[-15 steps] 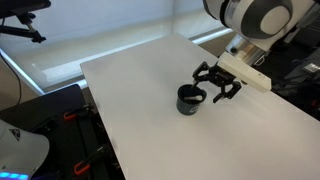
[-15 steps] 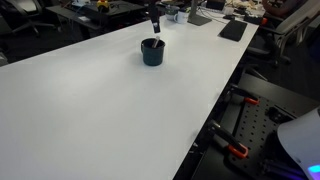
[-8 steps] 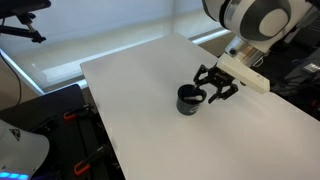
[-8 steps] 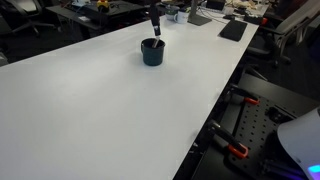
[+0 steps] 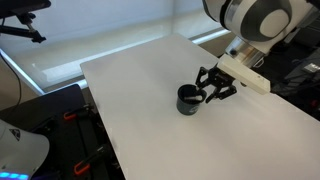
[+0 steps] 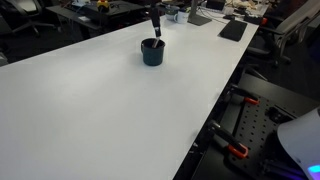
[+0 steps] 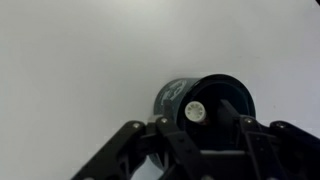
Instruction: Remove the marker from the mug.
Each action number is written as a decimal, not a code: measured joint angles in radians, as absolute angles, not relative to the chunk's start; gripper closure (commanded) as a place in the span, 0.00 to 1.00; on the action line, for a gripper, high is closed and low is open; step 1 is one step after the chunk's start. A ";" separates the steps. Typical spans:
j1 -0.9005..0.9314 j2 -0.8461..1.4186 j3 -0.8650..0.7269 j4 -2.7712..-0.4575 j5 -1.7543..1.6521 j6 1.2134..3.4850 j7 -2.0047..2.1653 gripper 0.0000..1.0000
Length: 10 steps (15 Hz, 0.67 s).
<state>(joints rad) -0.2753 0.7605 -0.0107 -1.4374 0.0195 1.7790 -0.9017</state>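
Observation:
The black mug [image 5: 187, 100] stands on the white table and also shows in the other exterior view [image 6: 152, 52] and the wrist view [image 7: 180, 95]. The marker [image 7: 196, 111] stands inside it, and I see its pale round end pointing up with a trace of reddish body below. My gripper [image 5: 208, 91] is right at the mug's rim, seen from above in the wrist view [image 7: 203, 128]. Its fingers straddle the marker's top, open, with a gap on each side. The marker sits nearer one finger.
The white table [image 5: 150, 90] spreads wide around the mug. Desks with clutter stand beyond the far edge [image 6: 215, 15]. Black-and-orange equipment [image 6: 235, 150] sits below the table's edge.
The gripper's fingers have drawn slightly closer together around the marker's top. The mug has not moved.

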 measured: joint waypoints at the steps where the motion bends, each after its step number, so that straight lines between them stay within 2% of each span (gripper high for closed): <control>1: -0.276 0.761 -0.011 -1.437 0.020 1.779 -0.902 0.56; 4: -0.278 0.761 -0.011 -1.437 0.020 1.779 -0.902 0.56; 6: -0.279 0.761 -0.011 -1.437 0.020 1.779 -0.902 0.61; 7: -0.280 0.761 -0.011 -1.437 0.020 1.779 -0.902 0.32; 8: -0.280 0.761 -0.011 -1.437 0.020 1.779 -0.902 0.43; 9: -0.280 0.761 -0.011 -1.437 0.020 1.779 -0.902 0.63; 10: -0.281 0.761 -0.011 -1.437 0.020 1.779 -0.902 0.33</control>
<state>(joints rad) -0.2806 0.7612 -0.0106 -1.4374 0.0203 1.7788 -0.9018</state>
